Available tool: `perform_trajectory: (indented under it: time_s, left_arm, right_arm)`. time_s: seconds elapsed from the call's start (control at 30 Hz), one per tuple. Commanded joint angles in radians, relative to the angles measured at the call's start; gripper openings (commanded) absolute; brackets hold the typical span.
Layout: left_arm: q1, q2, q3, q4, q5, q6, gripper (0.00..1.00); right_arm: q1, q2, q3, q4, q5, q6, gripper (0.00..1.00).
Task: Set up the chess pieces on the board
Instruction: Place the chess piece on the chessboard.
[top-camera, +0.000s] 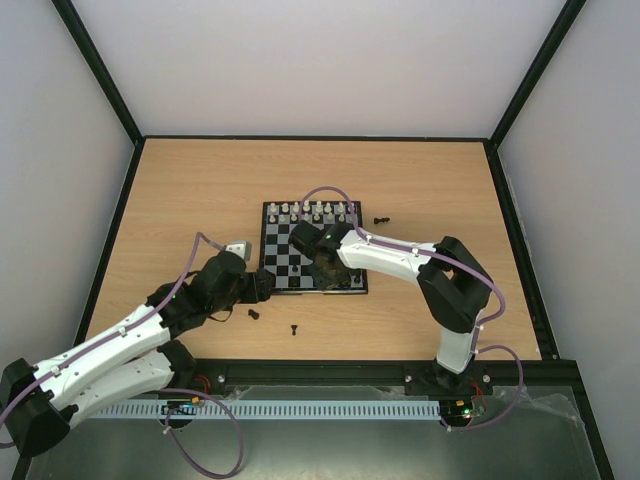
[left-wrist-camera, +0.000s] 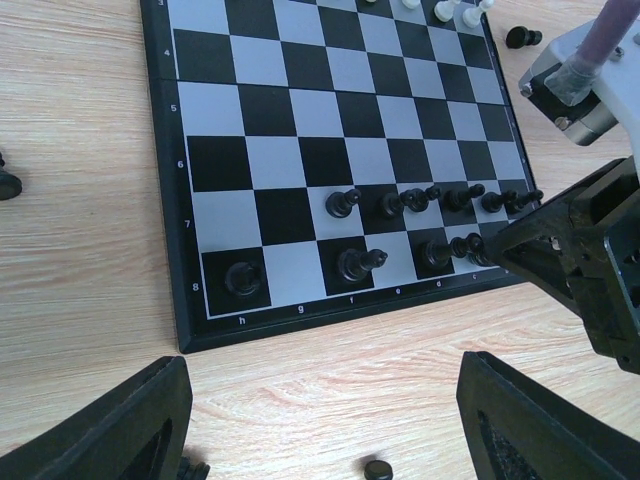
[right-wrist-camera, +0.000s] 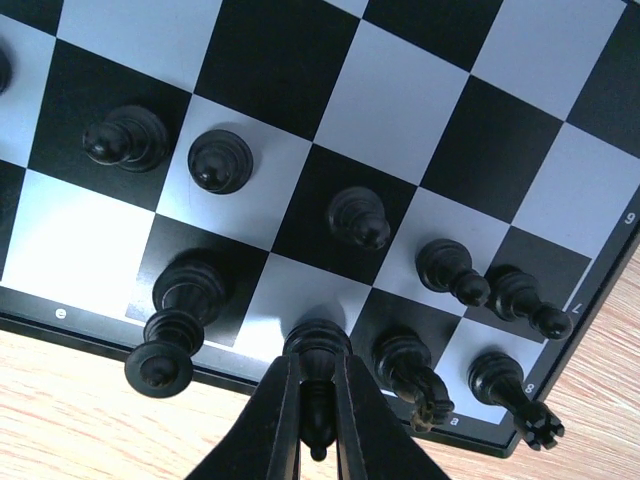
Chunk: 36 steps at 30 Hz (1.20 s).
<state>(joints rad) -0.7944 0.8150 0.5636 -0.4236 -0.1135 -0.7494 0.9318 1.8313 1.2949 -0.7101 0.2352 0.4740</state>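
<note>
Two arms: my right arm (top-camera: 395, 255) over the board (top-camera: 285, 250), left arm (top-camera: 120, 350) beside it.
Right gripper (right-wrist-camera: 318, 410): clenched on black piece (right-wrist-camera: 318, 345).
Left gripper (left-wrist-camera: 320, 430): spread, empty.

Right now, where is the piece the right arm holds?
Right wrist view, bottom centre: the black piece is pinched in the right gripper's jaws over the board's edge row, beside a knight.

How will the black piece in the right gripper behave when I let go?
The black piece looks tall and narrow-based, so it may tip if nudged. Its rounded body would probably roll. A neighbour stands close and could fall too.
</note>
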Motion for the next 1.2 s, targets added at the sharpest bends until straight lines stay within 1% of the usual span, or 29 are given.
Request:
perform_trajectory:
  time_s: [0.0, 0.2, 0.53, 0.63, 0.77, 1.0, 1.17]
  left_arm:
    - [0.009, 0.008, 0.014, 0.018, 0.006, 0.014, 0.76]
    - [0.012, 0.018, 0.014, 0.027, 0.011, 0.020, 0.76]
    - [0.015, 0.024, 0.013, 0.035, 0.018, 0.024, 0.76]
    - [0.015, 0.026, 0.012, 0.039, 0.021, 0.024, 0.76]
    - [0.017, 0.029, 0.013, 0.041, 0.024, 0.025, 0.76]
    - [0.017, 0.026, 0.015, 0.036, 0.021, 0.021, 0.76]
    - [0.017, 0.023, 0.024, 0.023, 0.015, 0.012, 0.76]
  right_arm:
    - [-0.002, 0.019, 0.024, -0.010, -0.008, -0.015, 0.03]
    - [-0.008, 0.028, 0.024, -0.001, -0.017, -0.021, 0.04]
    - [-0.016, 0.029, 0.019, 0.007, -0.019, -0.025, 0.13]
    - [-0.017, 0.027, 0.019, 0.003, -0.017, -0.025, 0.14]
    - [-0.017, 0.021, 0.018, 0.001, -0.015, -0.025, 0.19]
    - [-0.017, -0.013, 0.020, -0.005, -0.006, -0.021, 0.25]
    - [-0.017, -0.086, 0.028, -0.027, 0.010, -0.018, 0.29]
